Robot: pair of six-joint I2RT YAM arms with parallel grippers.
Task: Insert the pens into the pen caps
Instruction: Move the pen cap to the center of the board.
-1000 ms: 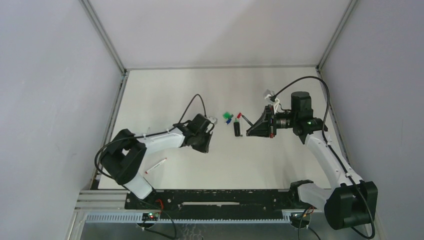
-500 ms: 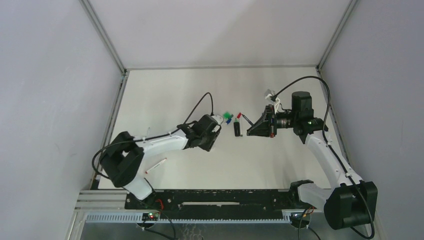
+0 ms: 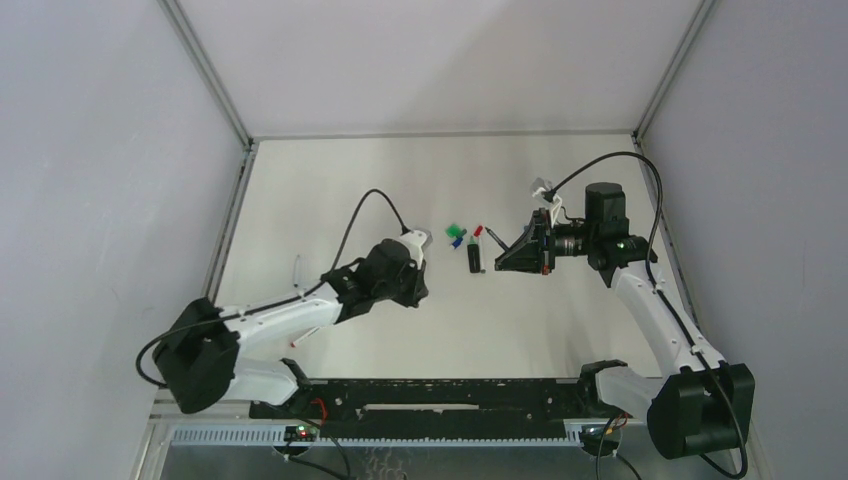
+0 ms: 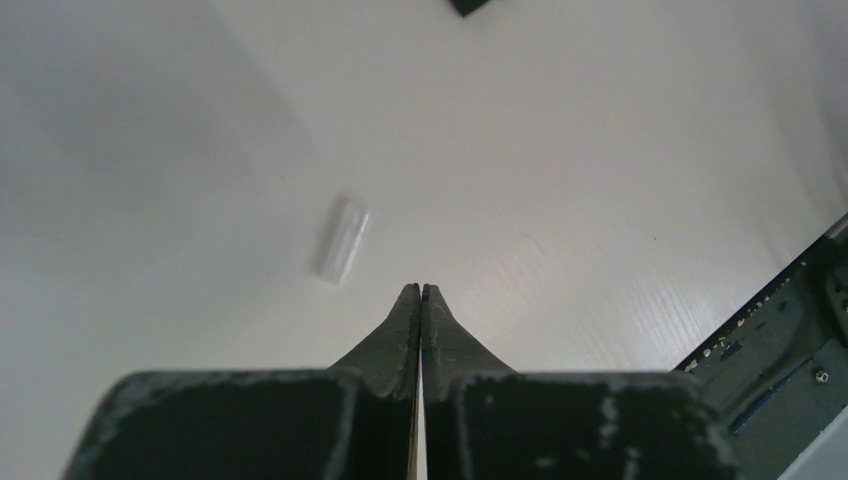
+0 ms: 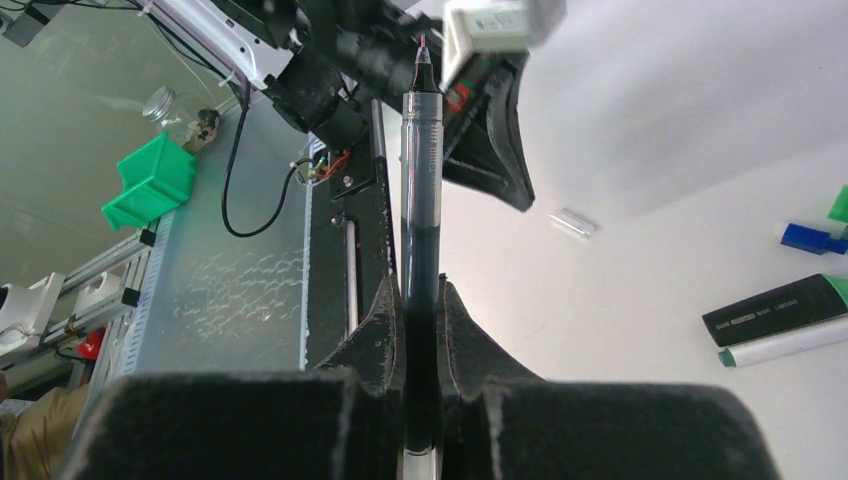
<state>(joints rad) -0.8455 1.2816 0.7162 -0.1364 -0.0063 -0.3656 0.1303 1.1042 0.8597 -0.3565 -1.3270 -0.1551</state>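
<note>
Left claw [image 4: 420, 292] closed, empty; right claw [image 5: 420, 292] clamps pen [image 5: 420, 170]; clear cap [image 4: 342, 238] visible wrist-views only.

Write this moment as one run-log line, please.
left gripper: shut, empty | right gripper: shut on pen, tip pointing away | small clear piece: lying on table, apart from left gripper

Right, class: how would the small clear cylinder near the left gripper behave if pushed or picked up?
The clear cylinder lies on its side on the smooth table, so a sideways push would probably roll it. Small and seemingly hollow, it is likely very light. Its glossy round surface may slip when pinched.
</note>
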